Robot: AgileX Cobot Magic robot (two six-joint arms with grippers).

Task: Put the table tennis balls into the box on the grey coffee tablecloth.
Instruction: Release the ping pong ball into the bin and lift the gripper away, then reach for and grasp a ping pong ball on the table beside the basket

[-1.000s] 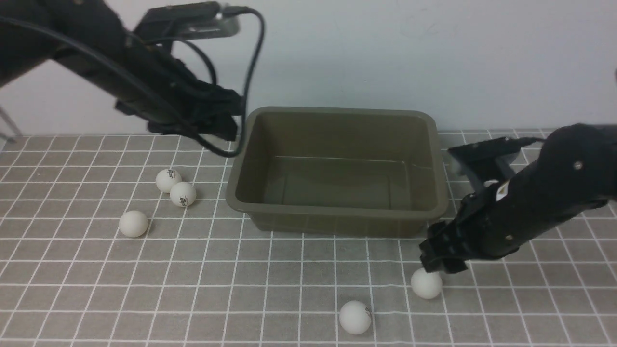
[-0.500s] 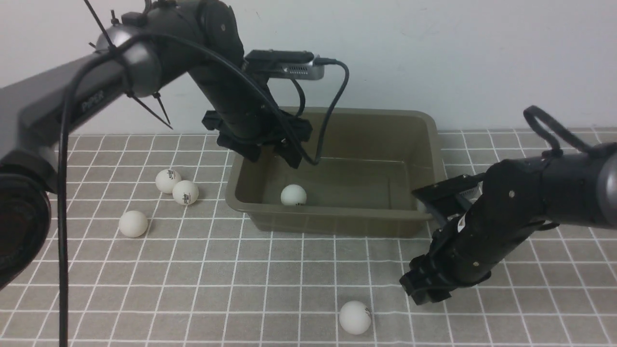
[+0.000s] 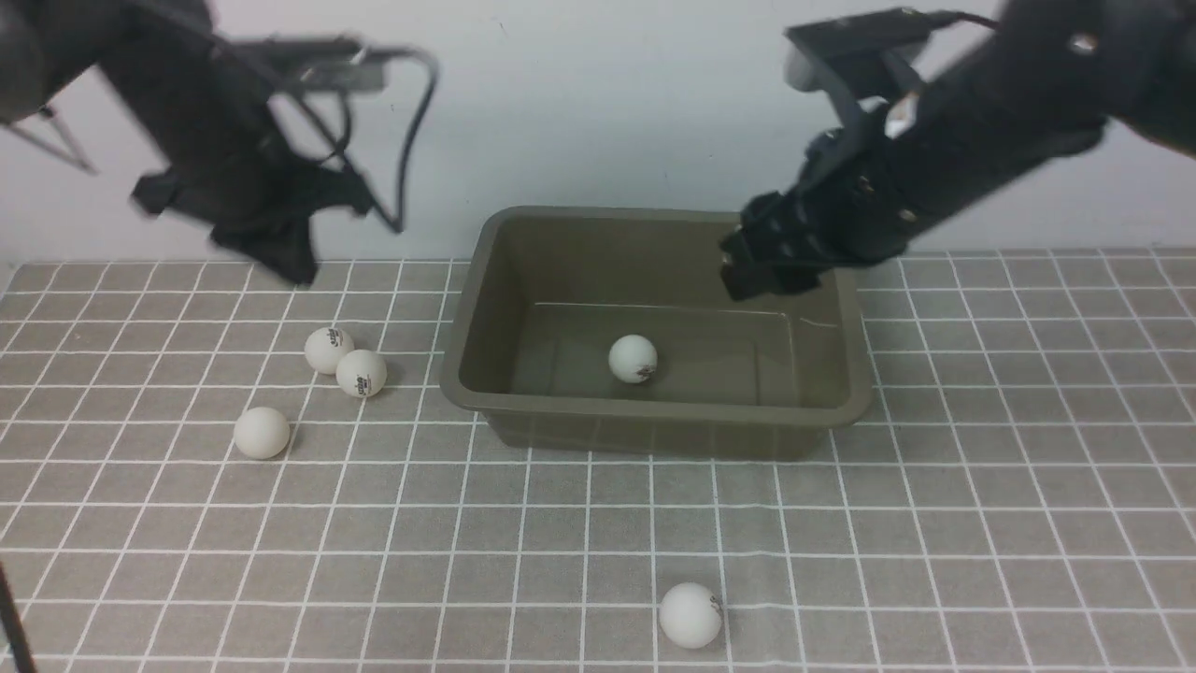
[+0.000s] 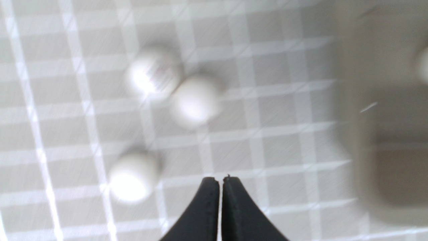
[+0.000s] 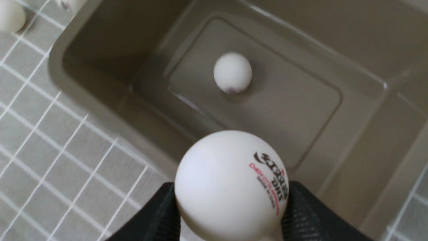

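Upper right, right jaws are clamping a ball (image 5: 230, 187) over the box (image 3: 654, 435), seemingly for dropping; left jaws are hanging shut, empty.

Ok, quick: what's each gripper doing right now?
Left gripper: closed, holding nothing.
Right gripper: closed on a table tennis ball, above the box.

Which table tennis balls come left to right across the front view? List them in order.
Lone ball → farther logo ball → nearer logo ball → boxed ball → front ball.
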